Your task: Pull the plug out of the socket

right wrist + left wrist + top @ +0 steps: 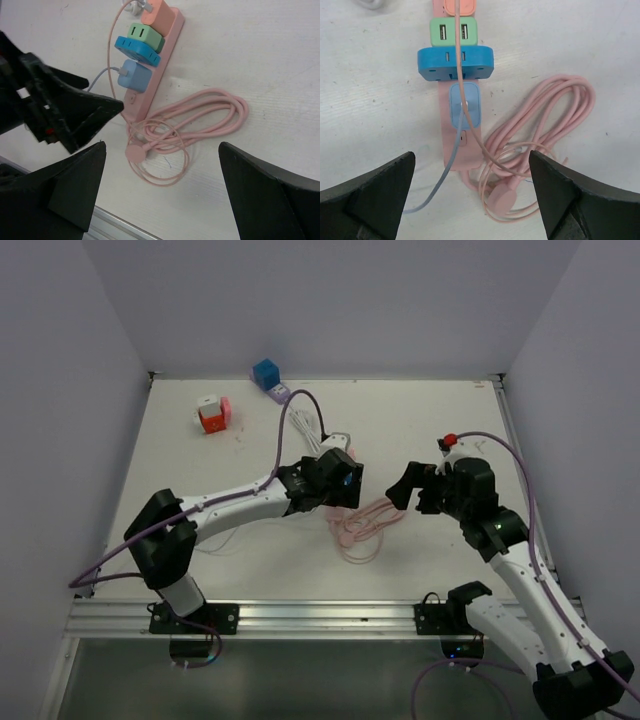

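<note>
A pink power strip point(468, 154) lies on the white table and carries a salmon plug point(460, 6), a green USB adapter point(453, 31), a blue adapter point(455, 62) and a light-blue plug point(465, 102) with a pale-blue cord. My left gripper point(472, 197) is open and hovers above the strip's near end, with the light-blue plug just ahead of the jaws. My right gripper point(162, 192) is open and empty, hovering over the coiled pink cable point(200, 117) to the right of the strip point(162, 60). In the top view the left gripper point(340, 485) hides most of the strip.
A red-and-white block point(212, 413) and a blue cube point(266, 372) sit at the back left. White cords point(305, 425) trail from the strip's far end. A red cap sits on my right gripper's wrist. A metal rail point(320, 615) runs along the near edge.
</note>
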